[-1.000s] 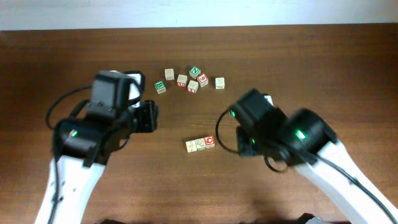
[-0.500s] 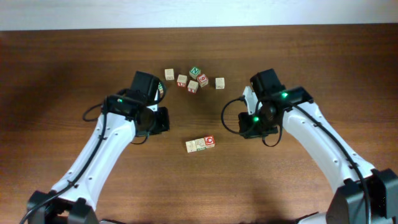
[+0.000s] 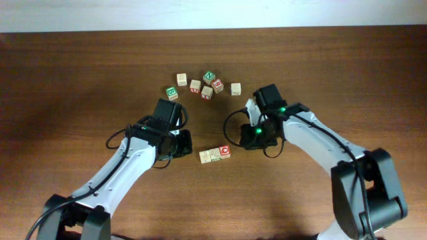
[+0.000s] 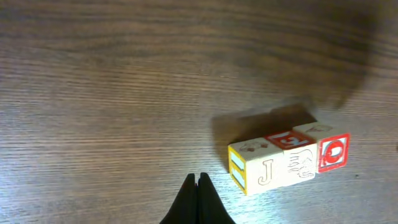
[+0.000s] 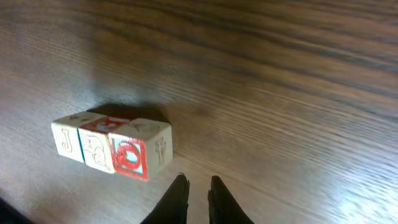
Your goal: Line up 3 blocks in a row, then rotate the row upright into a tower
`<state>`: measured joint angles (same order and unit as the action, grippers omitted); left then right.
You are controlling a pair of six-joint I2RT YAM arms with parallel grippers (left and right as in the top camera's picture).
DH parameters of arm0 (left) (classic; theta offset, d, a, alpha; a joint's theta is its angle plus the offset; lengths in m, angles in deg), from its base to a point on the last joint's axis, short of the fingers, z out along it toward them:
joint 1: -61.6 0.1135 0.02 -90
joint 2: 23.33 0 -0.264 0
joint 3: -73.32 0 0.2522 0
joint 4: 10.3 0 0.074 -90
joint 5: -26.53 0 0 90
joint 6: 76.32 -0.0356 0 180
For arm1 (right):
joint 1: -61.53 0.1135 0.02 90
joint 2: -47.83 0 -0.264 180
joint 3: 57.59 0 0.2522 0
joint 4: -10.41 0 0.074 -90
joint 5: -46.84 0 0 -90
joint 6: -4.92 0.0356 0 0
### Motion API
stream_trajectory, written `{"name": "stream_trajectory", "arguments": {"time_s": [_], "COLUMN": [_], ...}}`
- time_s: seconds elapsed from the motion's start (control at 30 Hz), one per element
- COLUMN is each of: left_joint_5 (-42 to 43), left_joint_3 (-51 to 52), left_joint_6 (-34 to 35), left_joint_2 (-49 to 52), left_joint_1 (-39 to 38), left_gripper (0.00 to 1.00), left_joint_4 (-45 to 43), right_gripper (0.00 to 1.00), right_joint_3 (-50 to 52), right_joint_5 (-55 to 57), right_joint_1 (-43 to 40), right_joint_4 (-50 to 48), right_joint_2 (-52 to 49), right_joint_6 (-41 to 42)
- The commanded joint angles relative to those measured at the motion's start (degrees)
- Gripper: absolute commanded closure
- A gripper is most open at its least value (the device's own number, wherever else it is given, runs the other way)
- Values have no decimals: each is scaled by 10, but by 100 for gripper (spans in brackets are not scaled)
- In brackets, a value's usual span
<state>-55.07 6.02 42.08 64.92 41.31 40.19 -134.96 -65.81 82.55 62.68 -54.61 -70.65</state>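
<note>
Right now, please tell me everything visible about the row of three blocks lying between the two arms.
The row of three blocks is small pale wooden alphabet cubes pressed side by side in a slanted line on the brown wooden table. One end cube shows a J and a yellow-framed end face, the middle one a red top face, the other end a red-framed O. The left claw and right claw are both clear of it.

Far cubes (image 3: 207, 92) lettering too small; left pincer (image 4: 197, 177) base cut off.
</note>
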Motion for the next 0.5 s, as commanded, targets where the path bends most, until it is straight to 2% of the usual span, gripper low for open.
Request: {"name": "stream_trajectory", "arguments": {"time_s": [0.0, 0.13, 0.47], "left_joint_5": [6, 8, 17], "left_joint_3": [9, 9, 9], "left_joint_6": [9, 18, 31], "left_joint_2": [1, 35, 41], "left_joint_1": [-20, -41, -41], "left_gripper": [100, 100, 100], "left_joint_4": [-7, -20, -12], "right_gripper": [86, 87, 87], "right_joint_3": [3, 3, 3], "right_joint_5": [-10, -9, -10], "right_joint_1": [8, 8, 8], "right_joint_4": [-14, -19, -30], "right_joint_2": [-14, -31, -46], "right_joint_6": [13, 13, 13]}}
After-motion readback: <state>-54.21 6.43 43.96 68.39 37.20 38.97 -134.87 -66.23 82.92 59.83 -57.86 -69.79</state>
